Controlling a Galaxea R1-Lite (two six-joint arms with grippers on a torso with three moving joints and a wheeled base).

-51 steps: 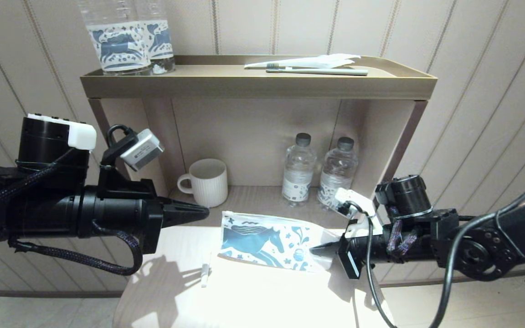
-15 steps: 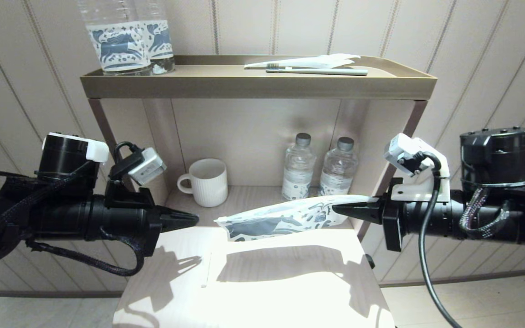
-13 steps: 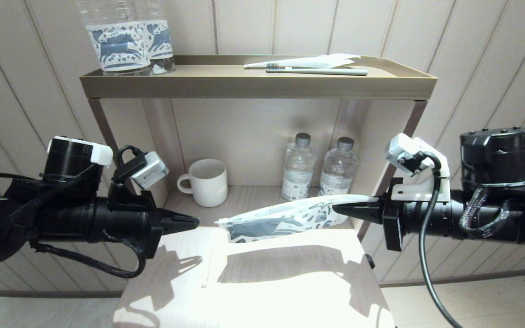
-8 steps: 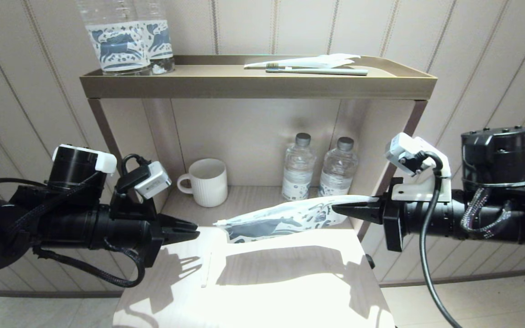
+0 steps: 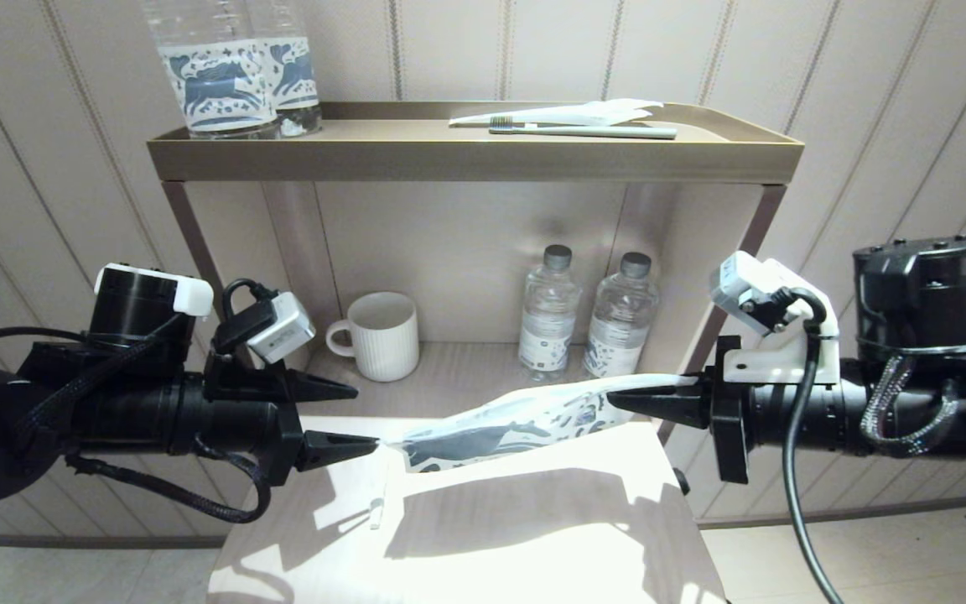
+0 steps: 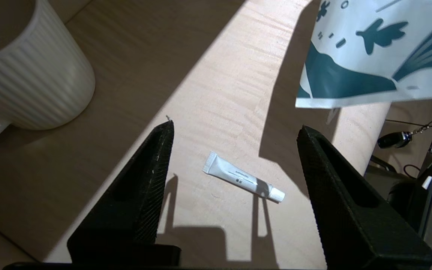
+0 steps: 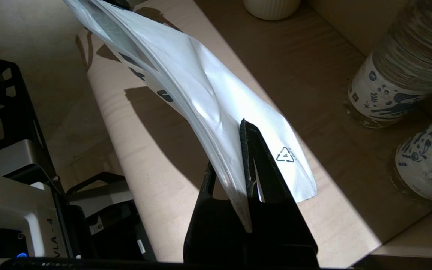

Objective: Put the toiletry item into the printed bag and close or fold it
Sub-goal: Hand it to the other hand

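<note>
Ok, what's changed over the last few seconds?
The right gripper has shut on the printed bag's right edge and lifted it off the table. The bag now slopes down toward the left gripper, which has opened beside the bag's free corner. The small white tube lies on the table as before; mug and bottles are unmoved.
</note>
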